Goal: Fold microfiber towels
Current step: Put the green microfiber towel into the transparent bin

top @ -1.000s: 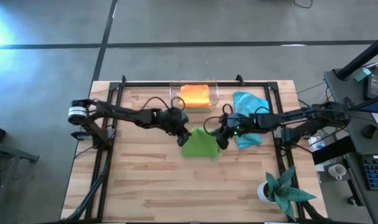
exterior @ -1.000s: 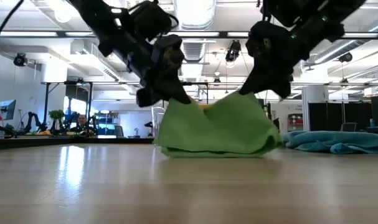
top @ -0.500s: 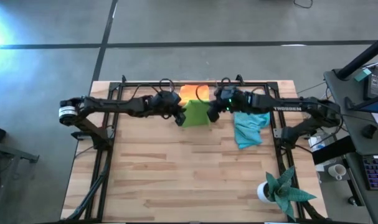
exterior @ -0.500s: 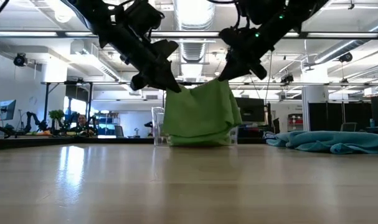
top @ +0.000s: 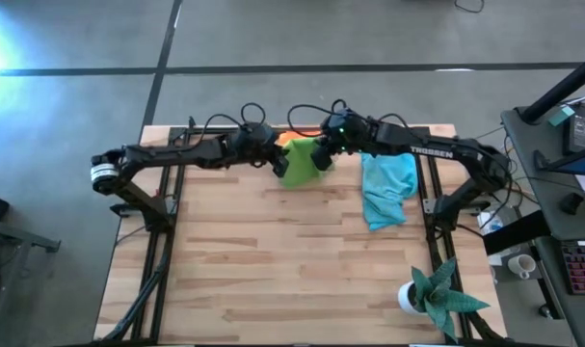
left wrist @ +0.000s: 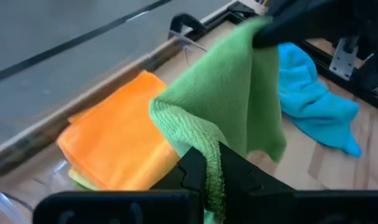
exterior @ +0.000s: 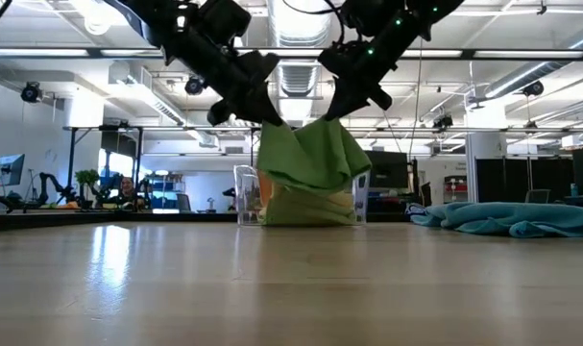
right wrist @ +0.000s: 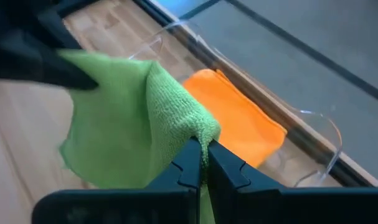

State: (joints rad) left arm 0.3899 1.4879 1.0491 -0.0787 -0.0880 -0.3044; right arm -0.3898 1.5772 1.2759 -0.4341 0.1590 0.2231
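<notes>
A folded lime green towel [top: 300, 164] hangs between my two grippers above the far middle of the table, just in front of a clear bin [right wrist: 313, 134] that holds a folded orange towel [left wrist: 117, 146]. My left gripper [left wrist: 212, 167] is shut on the green towel's left end and my right gripper [right wrist: 203, 163] on its right end. In the low view the green towel [exterior: 310, 168] sags between them, clear of the table. A light blue towel [top: 386, 185] lies crumpled on the table to the right. My left gripper pinches the green towel's folded left corner [left wrist: 204, 144] between its two fingers, slanting down from the table's left. The cloth is several layers thick there and hangs slack toward the other gripper. My right gripper pinches the towel's folded right corner [right wrist: 201, 134] between its two fingers, slanting down from the right. The towel hangs below, lifted clear.
A teal spiky plant in a white pot [top: 429, 294] stands at the near right corner. Black frame rails [top: 167, 193] run along the table's left, right and far sides. The near half of the wooden table [top: 273, 280] is bare.
Both grippers have carried the green towel up and toward the table's far edge, from the middle of the table to the clear bin. The towel, whose lower fold rested on the table a second ago, now hangs clear. The grippers have drawn closer together.
</notes>
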